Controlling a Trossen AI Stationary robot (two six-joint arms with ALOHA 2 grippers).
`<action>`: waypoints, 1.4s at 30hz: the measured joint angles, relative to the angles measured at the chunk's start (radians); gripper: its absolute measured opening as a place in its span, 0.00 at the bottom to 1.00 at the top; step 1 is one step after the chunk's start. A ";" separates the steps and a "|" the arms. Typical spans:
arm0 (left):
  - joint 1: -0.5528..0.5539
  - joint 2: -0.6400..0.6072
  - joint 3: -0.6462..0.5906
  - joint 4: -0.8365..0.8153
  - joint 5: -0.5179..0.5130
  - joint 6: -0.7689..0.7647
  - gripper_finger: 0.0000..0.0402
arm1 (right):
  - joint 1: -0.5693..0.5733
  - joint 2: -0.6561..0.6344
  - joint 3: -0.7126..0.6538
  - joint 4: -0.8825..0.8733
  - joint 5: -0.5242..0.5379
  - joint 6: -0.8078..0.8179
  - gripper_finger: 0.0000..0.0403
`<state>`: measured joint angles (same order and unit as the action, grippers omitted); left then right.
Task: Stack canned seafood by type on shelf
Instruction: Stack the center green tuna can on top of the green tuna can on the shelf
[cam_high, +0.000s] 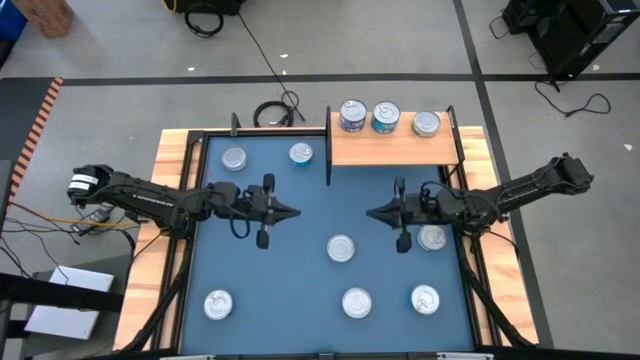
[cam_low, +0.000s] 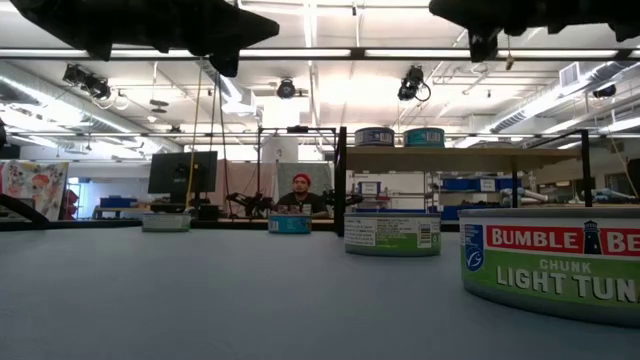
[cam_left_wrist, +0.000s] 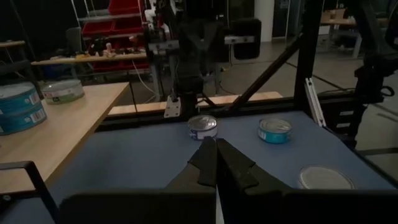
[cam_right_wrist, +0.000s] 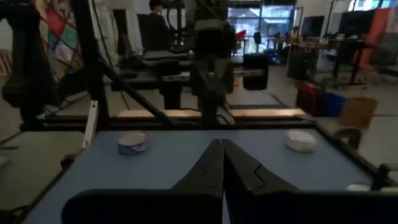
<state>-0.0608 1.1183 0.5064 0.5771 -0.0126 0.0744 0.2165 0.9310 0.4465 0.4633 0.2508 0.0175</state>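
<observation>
While both arms hang over the blue mat with nothing in them, most tuna tins still wait to be stacked.

The left gripper and right gripper point at each other near the middle, fingers pressed together and holding nothing. Three tins sit on the wooden shelf; two there look stacked. Seven more lie apart on the mat, one partly under the right arm. I think the arms could bump if both reach for the middle tin. A tin set down crooked on another could slide off, because the tops are smooth.
</observation>
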 joint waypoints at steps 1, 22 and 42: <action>0.000 0.000 0.002 -0.010 0.000 -0.001 0.00 | -0.001 0.000 0.000 -0.001 0.000 -0.010 0.03; -0.004 0.000 0.337 -0.848 -0.061 -0.056 0.00 | -0.023 0.097 0.000 0.057 -0.065 -0.186 0.03; -0.337 0.000 0.410 -1.179 -0.113 -0.268 0.00 | -0.021 0.097 0.000 0.043 -0.063 -0.141 0.02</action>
<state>-0.3979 1.1183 0.9169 -0.6020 -0.1256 -0.1933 0.1951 1.0275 0.4465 0.5060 0.1879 -0.1230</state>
